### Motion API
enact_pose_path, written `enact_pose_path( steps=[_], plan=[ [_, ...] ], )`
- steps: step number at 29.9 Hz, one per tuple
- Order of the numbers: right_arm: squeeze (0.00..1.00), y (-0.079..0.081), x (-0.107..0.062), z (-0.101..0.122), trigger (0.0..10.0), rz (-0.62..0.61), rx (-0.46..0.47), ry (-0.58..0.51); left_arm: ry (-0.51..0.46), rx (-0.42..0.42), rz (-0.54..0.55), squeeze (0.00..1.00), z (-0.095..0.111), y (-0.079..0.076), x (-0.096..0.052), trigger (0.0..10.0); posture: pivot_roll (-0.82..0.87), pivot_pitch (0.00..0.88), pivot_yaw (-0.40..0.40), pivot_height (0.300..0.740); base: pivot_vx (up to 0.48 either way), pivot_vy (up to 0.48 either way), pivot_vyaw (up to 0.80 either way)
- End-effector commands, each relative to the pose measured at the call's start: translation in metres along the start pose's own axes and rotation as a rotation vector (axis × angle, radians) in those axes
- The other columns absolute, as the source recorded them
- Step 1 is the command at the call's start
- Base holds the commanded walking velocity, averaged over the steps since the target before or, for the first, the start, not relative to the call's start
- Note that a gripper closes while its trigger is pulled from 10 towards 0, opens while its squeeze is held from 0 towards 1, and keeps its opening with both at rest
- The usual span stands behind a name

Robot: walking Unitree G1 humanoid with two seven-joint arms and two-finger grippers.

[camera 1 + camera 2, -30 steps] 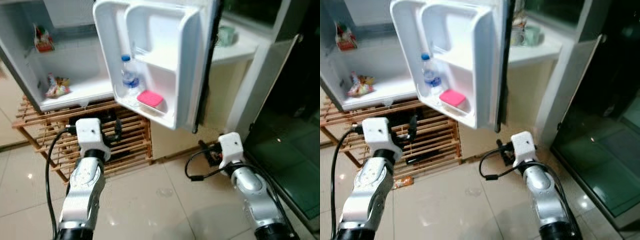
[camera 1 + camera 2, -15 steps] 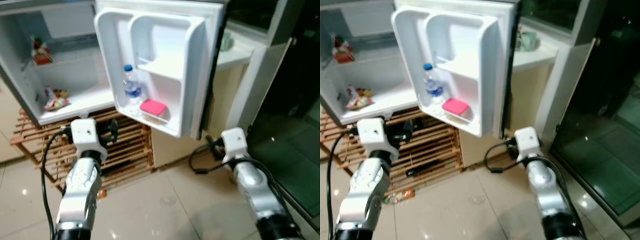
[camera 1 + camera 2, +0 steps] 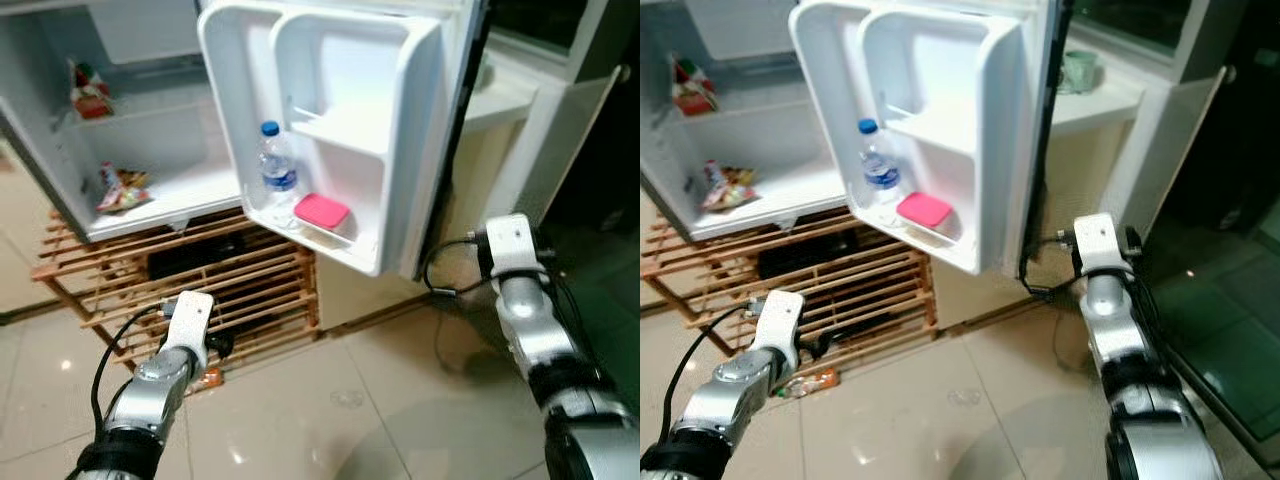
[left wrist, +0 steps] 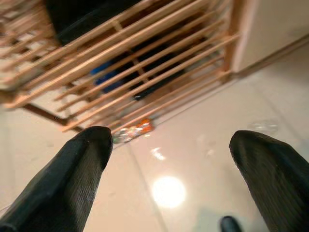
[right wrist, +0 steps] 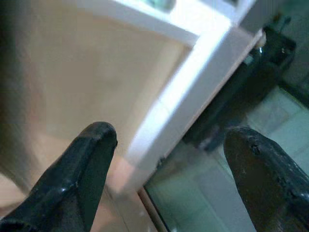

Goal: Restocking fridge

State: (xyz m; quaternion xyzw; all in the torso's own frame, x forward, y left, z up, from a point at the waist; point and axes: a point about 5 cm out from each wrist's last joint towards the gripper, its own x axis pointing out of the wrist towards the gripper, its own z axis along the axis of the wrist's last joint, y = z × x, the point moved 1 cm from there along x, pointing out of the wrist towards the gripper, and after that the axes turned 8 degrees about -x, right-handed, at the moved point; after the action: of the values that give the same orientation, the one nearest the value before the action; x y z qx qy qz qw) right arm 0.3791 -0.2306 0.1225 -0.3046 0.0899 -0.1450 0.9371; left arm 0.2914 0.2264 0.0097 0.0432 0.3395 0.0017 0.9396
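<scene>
my left gripper, fingers spread and empty, hangs low above the small orange-labelled bottle lying lengthwise beside the slatted wooden rack; my right gripper, likewise spread, stands well apart.

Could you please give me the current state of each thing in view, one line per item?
Fridge door: open.
Bottle: upright in the door's bottom shelf, capped.
Pink box: lying flat beside the bottle, lid on.
Snack packets: inside the fridge.
Left claw: open, empty, low over the floor.
Right claw: open, empty.
</scene>
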Motion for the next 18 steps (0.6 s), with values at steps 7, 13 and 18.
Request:
enact_pose_path(
  steps=[7, 13, 18],
  plan=[
    [0.00, -0.001, 0.010, 0.011, 10.0, -0.023, -0.003, 0.071, 0.137, 0.022, 0.114, 0.00, -0.036, 0.050, -0.011, 10.0, 0.01, 0.000, 0.079, 0.740, 0.000, 0.000, 0.00],
    [0.00, 0.004, 0.011, 0.012, 10.0, 0.012, 0.159, 0.115, 0.249, -0.002, 0.151, 0.00, -0.075, 0.070, -0.025, 10.0, 0.04, 0.000, 0.072, 0.740, 0.000, 0.000, 0.00],
    [0.00, 0.018, 0.008, 0.016, 10.0, 0.099, 0.233, 0.114, 0.320, -0.068, 0.182, 0.00, -0.093, 0.074, -0.028, 10.0, 0.02, 0.000, 0.075, 0.740, 0.000, 0.000, 0.00]
  ],
)
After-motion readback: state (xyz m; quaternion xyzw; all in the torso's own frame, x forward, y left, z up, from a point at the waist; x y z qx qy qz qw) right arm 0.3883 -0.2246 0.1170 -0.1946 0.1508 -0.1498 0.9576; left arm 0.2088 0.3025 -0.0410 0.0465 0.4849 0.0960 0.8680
